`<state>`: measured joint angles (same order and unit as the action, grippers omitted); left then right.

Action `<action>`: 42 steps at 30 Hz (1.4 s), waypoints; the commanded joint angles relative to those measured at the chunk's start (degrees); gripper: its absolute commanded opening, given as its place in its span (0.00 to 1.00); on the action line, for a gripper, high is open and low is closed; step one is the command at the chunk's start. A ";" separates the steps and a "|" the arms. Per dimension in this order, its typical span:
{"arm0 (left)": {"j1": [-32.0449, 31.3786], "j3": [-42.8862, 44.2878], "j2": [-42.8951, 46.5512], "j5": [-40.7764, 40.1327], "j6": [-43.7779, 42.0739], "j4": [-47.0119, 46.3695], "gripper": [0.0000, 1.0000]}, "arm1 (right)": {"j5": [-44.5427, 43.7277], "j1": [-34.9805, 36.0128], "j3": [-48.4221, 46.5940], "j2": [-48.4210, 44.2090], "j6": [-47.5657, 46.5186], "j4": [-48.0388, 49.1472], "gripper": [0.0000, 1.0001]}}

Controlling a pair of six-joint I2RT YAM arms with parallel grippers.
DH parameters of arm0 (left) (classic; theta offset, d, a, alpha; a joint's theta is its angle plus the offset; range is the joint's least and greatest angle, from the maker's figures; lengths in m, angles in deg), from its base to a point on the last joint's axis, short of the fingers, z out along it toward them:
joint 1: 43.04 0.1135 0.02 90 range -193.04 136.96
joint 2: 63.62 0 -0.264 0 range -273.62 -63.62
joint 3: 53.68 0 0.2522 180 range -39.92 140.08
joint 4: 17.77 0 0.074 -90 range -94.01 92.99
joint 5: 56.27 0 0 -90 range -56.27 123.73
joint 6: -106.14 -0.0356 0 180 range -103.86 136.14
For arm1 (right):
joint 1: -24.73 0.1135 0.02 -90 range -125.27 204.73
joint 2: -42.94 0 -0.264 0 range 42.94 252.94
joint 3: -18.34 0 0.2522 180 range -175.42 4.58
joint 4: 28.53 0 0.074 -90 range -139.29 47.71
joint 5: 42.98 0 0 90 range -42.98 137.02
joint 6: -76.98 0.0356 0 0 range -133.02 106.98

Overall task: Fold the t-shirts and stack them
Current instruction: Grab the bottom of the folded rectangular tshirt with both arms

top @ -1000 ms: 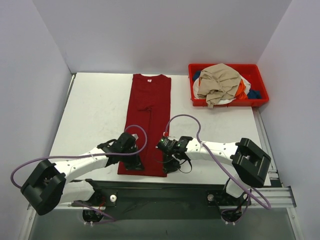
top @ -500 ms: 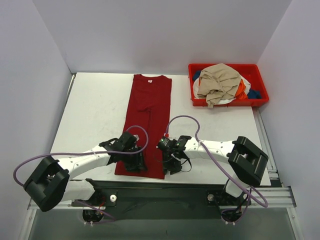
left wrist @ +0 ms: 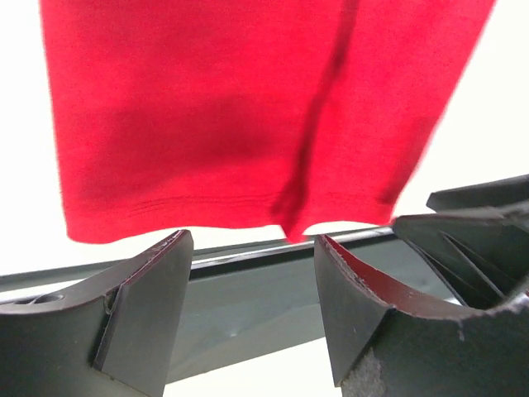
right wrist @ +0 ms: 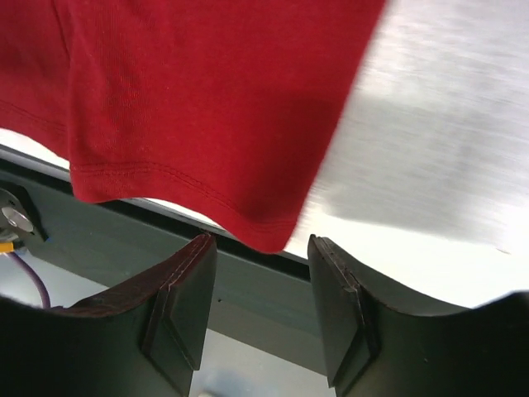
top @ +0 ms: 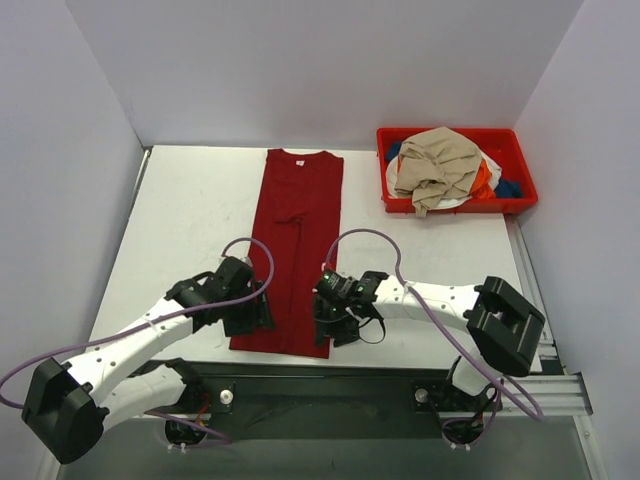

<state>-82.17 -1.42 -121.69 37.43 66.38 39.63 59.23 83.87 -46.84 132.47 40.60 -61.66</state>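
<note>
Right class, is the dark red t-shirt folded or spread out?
Partly folded: the dark red t-shirt lies as a long narrow strip, no sleeves showing, not yet folded crosswise.

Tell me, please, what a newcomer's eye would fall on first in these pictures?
The dark red t-shirt stands out first, a long flat strip down the middle of the white table, hem at the near edge. The left gripper and right gripper sit at the hem's corners, both open, holding nothing. At far right, a red plastic bin holds a heap of tan, orange, white and blue shirts.
</note>
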 commanded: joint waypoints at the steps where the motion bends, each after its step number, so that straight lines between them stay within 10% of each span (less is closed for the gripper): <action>1: 2.22 -0.35 2.25 -3.18 -1.19 7.16 0.71 | 3.26 1.24 -0.79 3.79 -0.98 1.18 0.49; 9: 3.89 -1.94 3.13 -7.31 -1.46 10.94 0.72 | 0.89 1.51 -1.49 6.44 0.25 -2.24 0.44; 17: 3.54 -2.29 0.67 -7.57 -0.41 9.89 0.71 | -1.31 -0.15 0.26 5.21 -0.01 -3.82 0.10; 42: -1.56 -3.96 -4.43 -12.23 3.90 6.55 0.41 | -1.57 -3.85 2.55 0.90 -1.68 -6.20 0.09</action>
<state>-83.46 -5.51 -126.61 27.27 69.46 47.81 59.68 80.52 -44.17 135.31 39.42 -63.83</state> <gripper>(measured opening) 0.413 0.093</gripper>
